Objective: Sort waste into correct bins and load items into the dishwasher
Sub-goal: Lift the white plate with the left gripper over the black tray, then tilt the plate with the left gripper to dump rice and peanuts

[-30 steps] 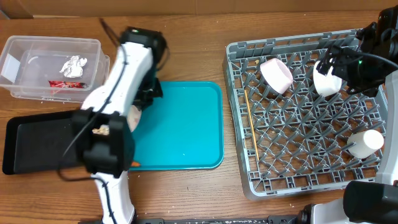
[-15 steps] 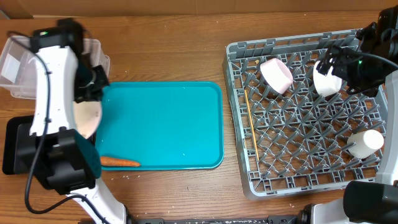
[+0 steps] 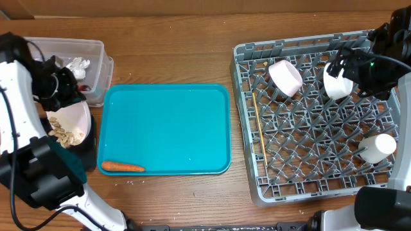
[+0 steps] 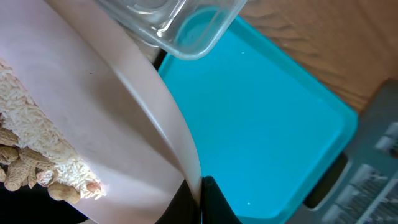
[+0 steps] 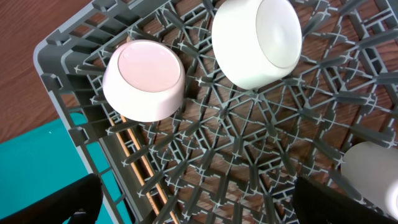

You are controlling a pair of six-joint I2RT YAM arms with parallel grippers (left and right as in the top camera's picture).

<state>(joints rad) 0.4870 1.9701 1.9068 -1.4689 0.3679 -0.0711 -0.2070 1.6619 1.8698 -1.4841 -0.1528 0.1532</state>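
Overhead view of a wooden counter (image 3: 173,58). At the far left, the left arm (image 3: 14,96) holds a white bowl (image 3: 76,114) by its rim. Its jaws are pinched narrow on the rim, as the left wrist view shows. The bowl tilts over a shallow black tray (image 3: 90,138) and carries beige food scraps (image 3: 63,133) with rice, bunched toward its lower side. Just beyond the bowl is a clear tub (image 3: 96,51) with a white tissue wad (image 3: 78,64) inside.

A flat teal tray (image 3: 173,122) lies in the middle, bare except for a small orange carrot (image 3: 122,167) at its near left corner. At the right is the grey rack (image 3: 308,138). It holds two white bowls (image 3: 284,77) (image 3: 338,82) at the far side, a small cup (image 3: 377,147) near the right, and chopsticks (image 3: 259,131) lying along the left. The right arm (image 3: 388,61) hovers over the rack's far right corner, its jaws wide apart and holding nothing.

The step appears to be tipping the scraps into the black tray. Several things could go wrong:
- The scraps may slide off sideways and land on the teal tray or the counter, because the bowl sits close to the black tray's right edge.
- Sticky rice may cling to the bowl and go into the rack with it.
- The thin pinch on the rim could let the bowl twist or slip as it tilts further.
- The bowl's far edge is near the tub's corner and could knock it.
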